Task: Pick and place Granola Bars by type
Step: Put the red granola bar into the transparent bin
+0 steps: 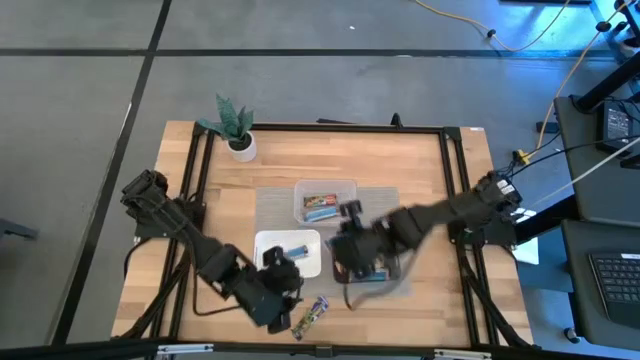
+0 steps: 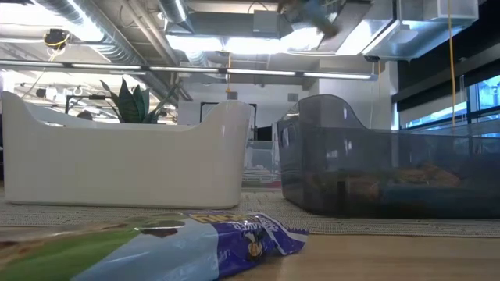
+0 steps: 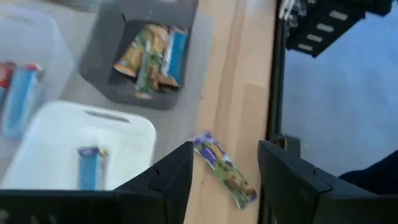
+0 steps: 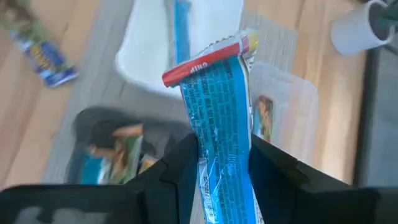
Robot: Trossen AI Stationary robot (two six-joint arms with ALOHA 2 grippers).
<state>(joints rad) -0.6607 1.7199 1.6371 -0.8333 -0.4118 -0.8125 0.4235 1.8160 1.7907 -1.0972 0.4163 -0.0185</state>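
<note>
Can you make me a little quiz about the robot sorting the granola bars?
1. True or false: the right claw holds a blue-wrapped granola bar.
2. Which tray holds several mixed bars? A white tray B black tray C clear tray
3. Fill in: a green-purple bar lies on the bare ____, beyond the open left claw.

Key: 1 true; 2 B; 3 table.

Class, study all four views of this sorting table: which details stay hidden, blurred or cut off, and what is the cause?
- High view: the black tray, covered by the right gripper.
- Low view: the green-purple bar, blurred and cut by the bottom edge.
- Right wrist view: the blue bar hides part of the clear tray.
</note>
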